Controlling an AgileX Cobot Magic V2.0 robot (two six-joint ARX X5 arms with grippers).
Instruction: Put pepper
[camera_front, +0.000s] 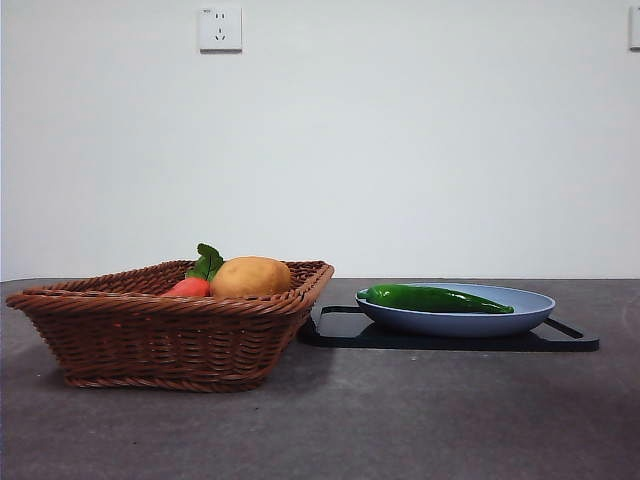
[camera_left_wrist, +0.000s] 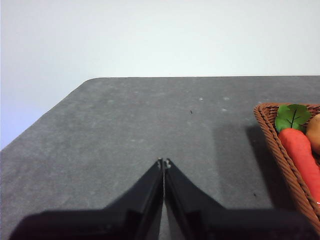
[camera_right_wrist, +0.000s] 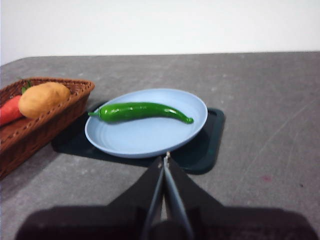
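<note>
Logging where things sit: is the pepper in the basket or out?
Out. The pepper lies flat on the blue plate, beside the basket.

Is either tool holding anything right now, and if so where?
Nothing held. Left tool and right tool are shut and empty; the pepper lies on the blue plate.
</note>
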